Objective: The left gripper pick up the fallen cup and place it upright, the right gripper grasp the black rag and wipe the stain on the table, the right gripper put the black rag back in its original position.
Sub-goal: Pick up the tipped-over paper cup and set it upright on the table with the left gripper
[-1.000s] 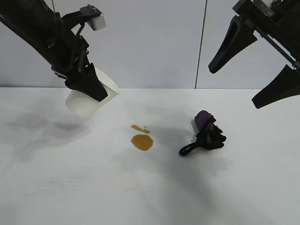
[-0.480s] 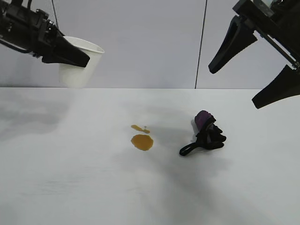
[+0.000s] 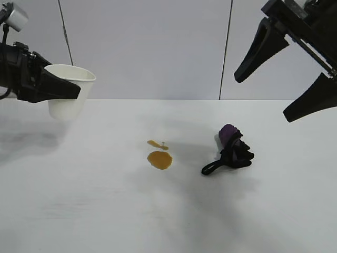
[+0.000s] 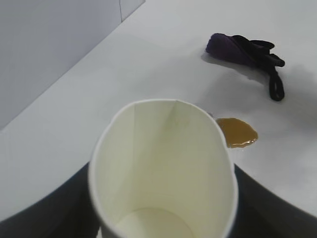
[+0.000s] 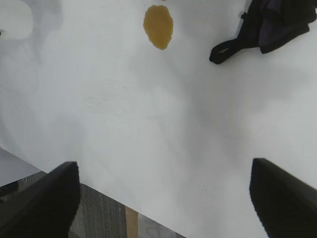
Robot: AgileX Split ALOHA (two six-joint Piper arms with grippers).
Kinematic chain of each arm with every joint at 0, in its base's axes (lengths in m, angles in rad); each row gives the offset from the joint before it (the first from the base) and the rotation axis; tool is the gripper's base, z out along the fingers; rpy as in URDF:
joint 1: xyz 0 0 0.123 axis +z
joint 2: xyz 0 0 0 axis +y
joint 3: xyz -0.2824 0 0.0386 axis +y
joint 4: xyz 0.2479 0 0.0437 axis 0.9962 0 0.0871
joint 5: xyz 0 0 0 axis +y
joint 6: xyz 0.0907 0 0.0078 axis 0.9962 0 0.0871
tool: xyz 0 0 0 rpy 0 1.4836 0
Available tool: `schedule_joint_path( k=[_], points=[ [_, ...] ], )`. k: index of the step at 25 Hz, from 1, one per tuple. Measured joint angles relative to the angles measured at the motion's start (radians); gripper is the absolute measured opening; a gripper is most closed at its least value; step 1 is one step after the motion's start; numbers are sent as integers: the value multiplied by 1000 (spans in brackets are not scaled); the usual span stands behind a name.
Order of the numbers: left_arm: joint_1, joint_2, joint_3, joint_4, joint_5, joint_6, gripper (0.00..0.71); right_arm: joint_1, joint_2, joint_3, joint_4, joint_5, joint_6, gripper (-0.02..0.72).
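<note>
My left gripper (image 3: 62,90) pinches the cup (image 3: 67,90) by its wall, mouth up, held above the table (image 3: 105,211) at nine o'clock; my right gripper (image 3: 287,79) hangs at two o'clock, jaws spread wide and empty; the stain (image 3: 159,159) lies at centre; the rag (image 3: 231,150) sits at its three o'clock, well apart.

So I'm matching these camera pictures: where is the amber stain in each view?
Exterior view: the stain lies mid-table, left of the black rag.
Left wrist view: the stain shows just past the cup's rim.
Right wrist view: the stain is at the top edge.
Shared landmark: the black rag.
</note>
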Motion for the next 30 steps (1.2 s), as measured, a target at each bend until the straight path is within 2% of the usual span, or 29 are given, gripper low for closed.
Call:
schedule_joint_path(
  k=[3,10,19,24,30],
  points=[
    [0,-1,50,-55,-26,80,428,0,0,0,0,-1,0,638],
    [0,1,136,-69,-67,173,428,0,0,0,0,-1,0,638],
    [0,133,138,-75,-15,198,428,0,0,0,0,-1,0,638],
    [0,140,138,-79,31,237,428,0,0,0,0,-1,0,638],
    [0,140,138,-81,34,241,428,0,0,0,0,-1,0,638]
  ],
)
